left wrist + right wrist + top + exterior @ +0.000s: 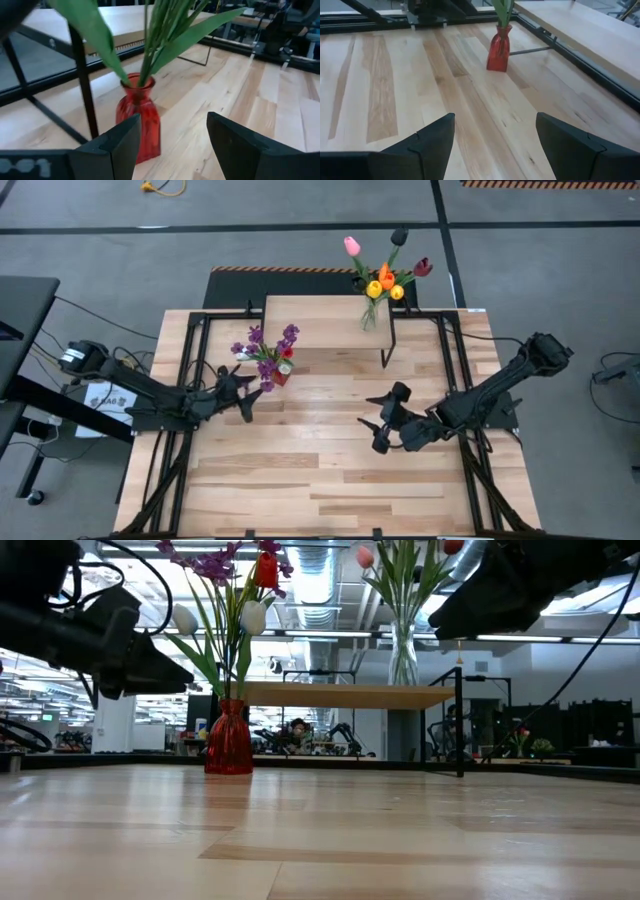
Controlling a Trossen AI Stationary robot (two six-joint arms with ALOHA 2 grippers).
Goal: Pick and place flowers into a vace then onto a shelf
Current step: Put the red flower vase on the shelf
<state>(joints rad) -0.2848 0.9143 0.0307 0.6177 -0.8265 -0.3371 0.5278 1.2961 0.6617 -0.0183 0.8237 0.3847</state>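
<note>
A red vase (283, 374) stands on its base on the plank tabletop, just in front of the shelf (315, 320). It holds purple sprigs (262, 345) with a red and two white flowers. On the shelf's right end stands a clear glass vase (403, 655) of tulips (385, 275). My left gripper (243, 392) is open just left of the red vase (139, 117), pointing at it and apart from it. My right gripper (373, 422) is open over the table's middle, right of the red vase (499, 49), with nothing between its fingers.
The shelf's thin black legs (82, 80) come down close beside the red vase. Black frame rails (175, 450) run along the table's left and right sides. Bare planks (300, 470) lie between the grippers and the near edge.
</note>
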